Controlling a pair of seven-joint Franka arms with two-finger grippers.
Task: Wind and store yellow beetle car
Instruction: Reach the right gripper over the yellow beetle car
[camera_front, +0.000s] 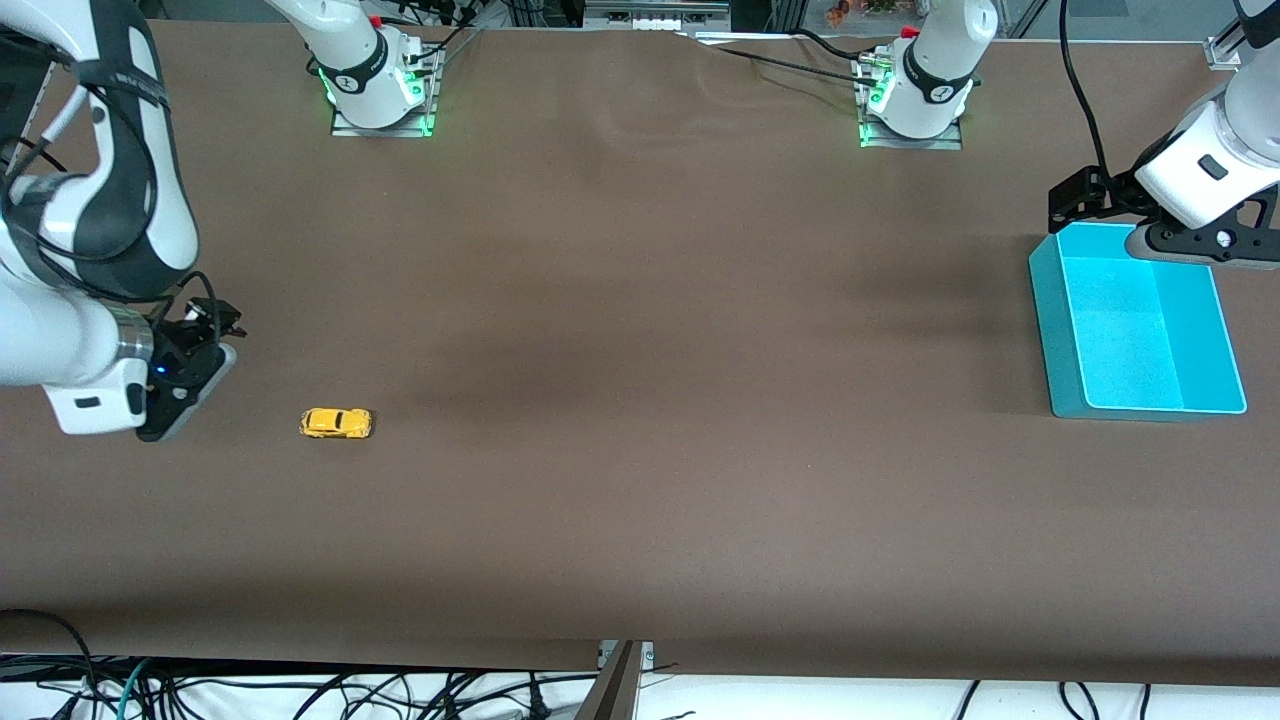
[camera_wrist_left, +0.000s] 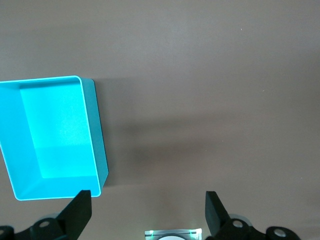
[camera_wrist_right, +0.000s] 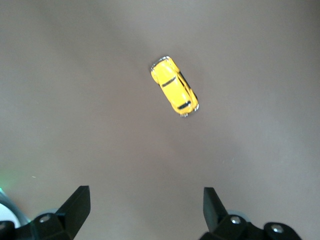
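Small bright yellow beetle-shaped toy car (camera_front: 336, 423) alone on the brown cloth-covered bench (camera_front: 640, 400), toward the right arm's end.

The car rests on its wheels, long axis running along the bench from one arm's end toward the other; which end is its nose I cannot tell; the right end effector (camera_wrist_right: 145, 207) hangs over bare bench just beside the car, fingers spread and empty; the left end effector (camera_wrist_left: 148, 210) hovers at the edge of the shallow cyan plastic tray (camera_front: 1045, 310) at the left arm's end, fingers likewise released; the right wrist view shows the car's dark windows but no tray; the left wrist view shows the tray's empty inside but no car.
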